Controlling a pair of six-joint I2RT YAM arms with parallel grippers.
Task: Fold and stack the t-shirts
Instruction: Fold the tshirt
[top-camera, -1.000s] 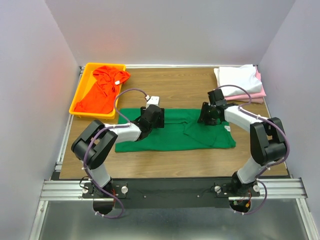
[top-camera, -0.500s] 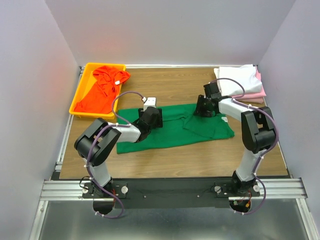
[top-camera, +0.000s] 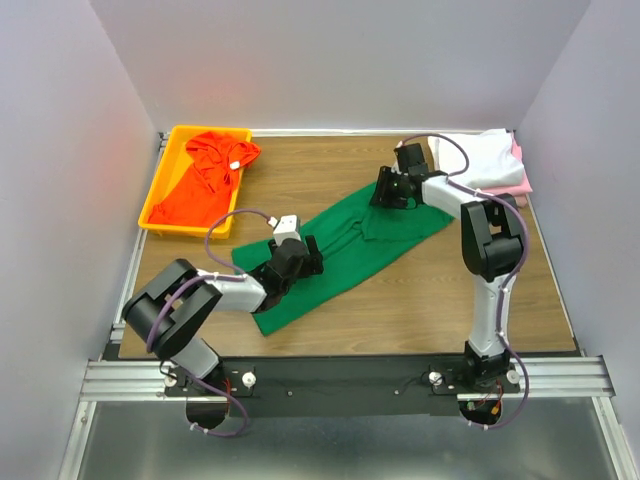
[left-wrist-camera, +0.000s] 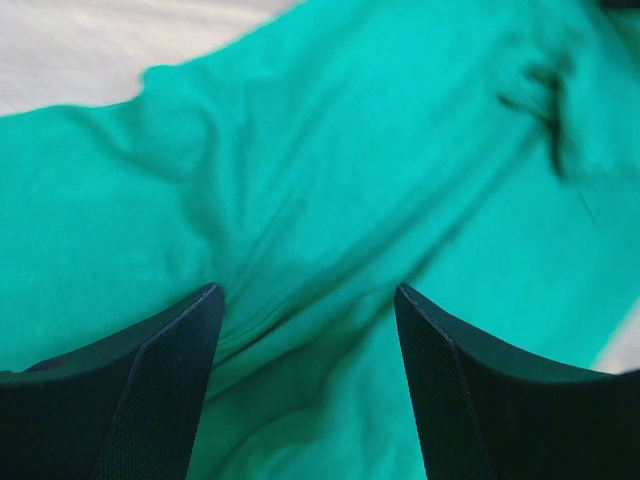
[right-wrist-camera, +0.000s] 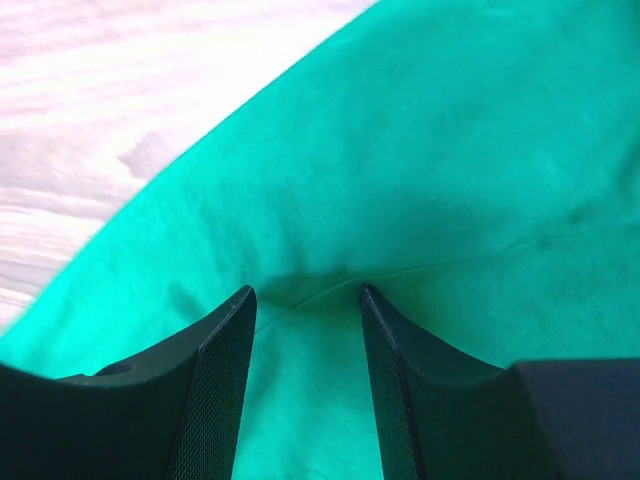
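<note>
The dark green t-shirt (top-camera: 345, 245) lies slantwise across the table, from the near left to the far right. My left gripper (top-camera: 303, 260) is on its near-left part, and its open fingers press on the green cloth (left-wrist-camera: 330, 150). My right gripper (top-camera: 385, 195) is on the far-right end, and its part-open fingers press on the cloth (right-wrist-camera: 450, 150). The orange-red t-shirt (top-camera: 205, 180) with its white neck tag lies crumpled in the tray. The white t-shirt (top-camera: 478, 155) lies folded on the pink one (top-camera: 508, 192) at the far right.
The yellow plastic tray (top-camera: 157, 192) stands at the far left of the wooden table (top-camera: 330, 165). Grey walls close in the left, right and back. The metal rail with the arm bases runs along the near edge.
The green t-shirt has turned from lying level to slanting. My left gripper has pulled its end nearer and my right gripper has pulled its end farther back and left.
</note>
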